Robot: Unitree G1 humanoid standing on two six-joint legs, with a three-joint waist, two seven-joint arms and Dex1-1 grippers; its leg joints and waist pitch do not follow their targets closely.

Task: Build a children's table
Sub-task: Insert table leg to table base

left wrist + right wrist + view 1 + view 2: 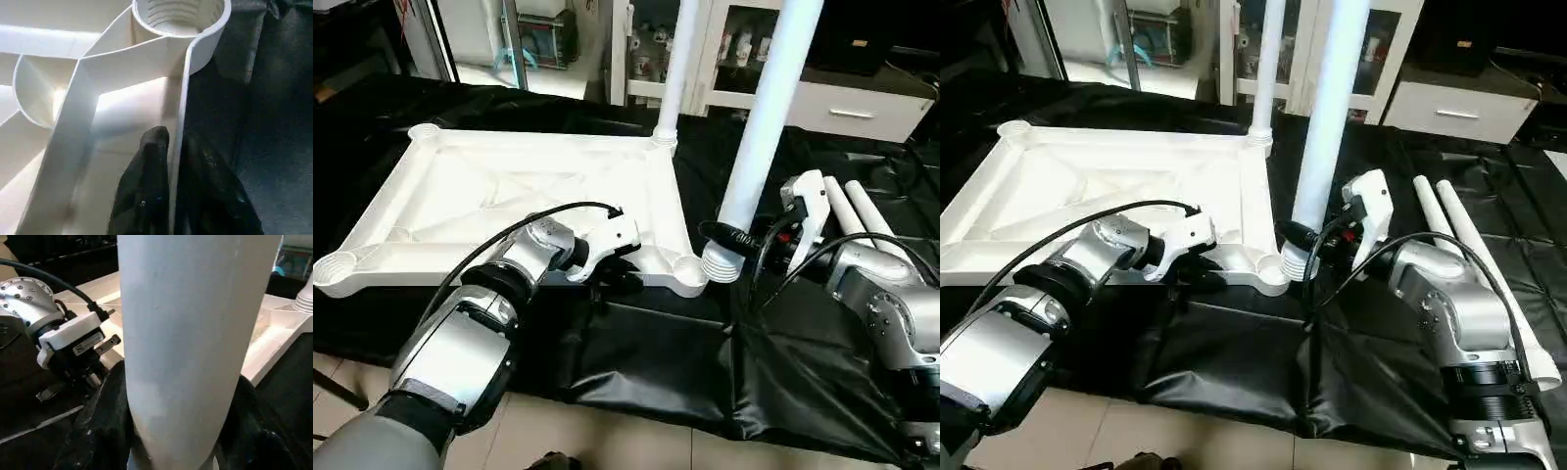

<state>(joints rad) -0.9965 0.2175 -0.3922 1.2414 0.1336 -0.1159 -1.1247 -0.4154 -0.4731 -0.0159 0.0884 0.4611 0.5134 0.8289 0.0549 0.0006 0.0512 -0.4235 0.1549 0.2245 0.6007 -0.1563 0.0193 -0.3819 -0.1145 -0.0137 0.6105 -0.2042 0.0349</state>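
Left gripper pinching tabletop rim, right gripper holding a leg upright by the near corner socket.

Tabletop (524,201) lies ribbed underside up on the black-draped work table (656,362). Left gripper (171,161) pinches the tabletop's near rim close to the empty near-right socket (180,14), one black finger (146,186) inside the rim, the other outside. Right gripper (1317,245) is clamped around the held leg (766,108), fingers wrapping the tube low down; its flared end (722,264) sits just beside that socket, outside it. Another leg (673,73) stands upright in the tabletop's far-right socket. Two spare legs (1449,220) lie side by side on the cloth, right of the held leg.
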